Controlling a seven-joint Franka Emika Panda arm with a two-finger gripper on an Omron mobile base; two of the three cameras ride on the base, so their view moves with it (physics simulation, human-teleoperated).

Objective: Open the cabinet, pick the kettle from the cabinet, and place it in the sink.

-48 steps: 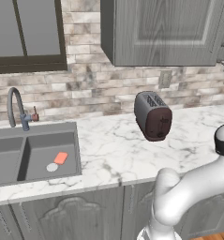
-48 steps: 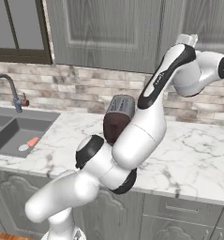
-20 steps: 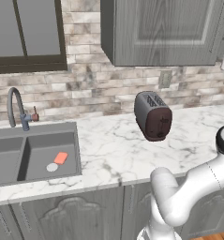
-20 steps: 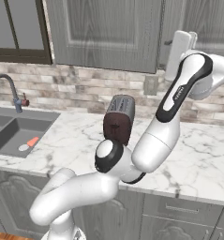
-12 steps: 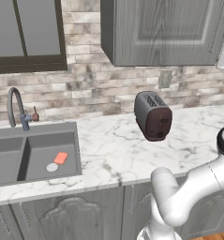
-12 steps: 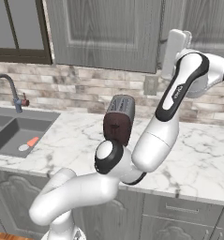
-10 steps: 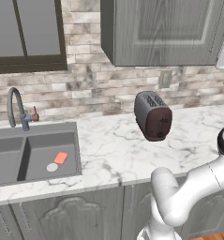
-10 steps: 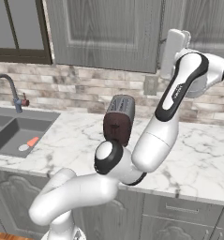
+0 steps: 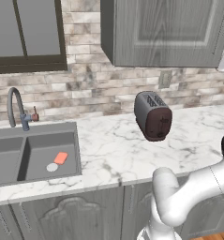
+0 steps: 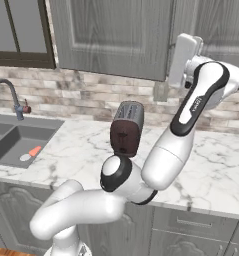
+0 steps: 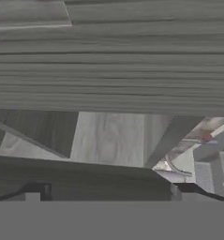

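The end effector (image 10: 183,55) is raised to the lower edge of the wall cabinet (image 10: 116,35), at the seam between two of its tall recessed-panel doors; its jaws stand spread wide and hold nothing. In the hand view the grey wood grain of the cabinet (image 11: 113,61) lies very close to the camera, seen at a steep angle, so whether the fingers have reached a bar handle cannot be told. The step in hand is judged to be the first one: opening the cabinet. The left door stands slightly ajar, and the kettle is presumably behind the doors, hidden from every camera. The next move is judged to call for the spread fingers to keep swinging the ajar door outward along its hinge arc, with care that the wrist does not strike the neighbouring door. The arm rises from the base in front of the worktop (image 10: 211,165), its elbow bent low beside the toaster (image 10: 127,127), the forearm climbing steeply to a wrist folded toward the cabinet front. The double-basin sink (image 9: 38,136), with its gooseneck faucet (image 9: 14,105), lies well apart to the left; small items, one orange, rest in one basin.
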